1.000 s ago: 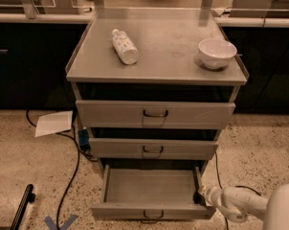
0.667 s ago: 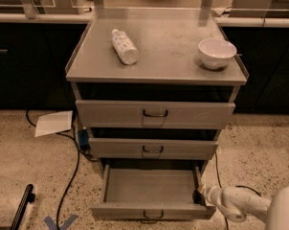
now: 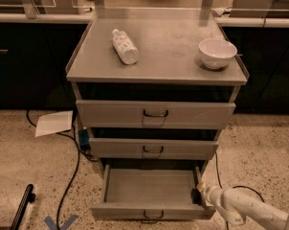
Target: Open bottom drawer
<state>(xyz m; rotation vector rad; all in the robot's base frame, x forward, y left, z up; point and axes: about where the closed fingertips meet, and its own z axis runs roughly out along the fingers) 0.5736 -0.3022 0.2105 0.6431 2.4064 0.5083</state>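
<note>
The bottom drawer (image 3: pixel 151 186) of the grey metal cabinet stands pulled out, its shallow empty tray showing, with a small black loop handle (image 3: pixel 153 215) at the centre of its front. My gripper (image 3: pixel 200 190) reaches in from the lower right on a white arm (image 3: pixel 240 207) and sits at the drawer's right side wall, near the front corner. The two drawers above are shut: the mid-sized one (image 3: pixel 153 148) and the widest one (image 3: pixel 155 114).
A lying white bottle (image 3: pixel 125 46) and a white bowl (image 3: pixel 217 52) rest on the cabinet top (image 3: pixel 163 51). A sheet of paper (image 3: pixel 54 123) and a black cable (image 3: pixel 72 166) lie on the speckled floor at left. A black bar (image 3: pixel 23 206) lies at lower left. Dark counters stand behind.
</note>
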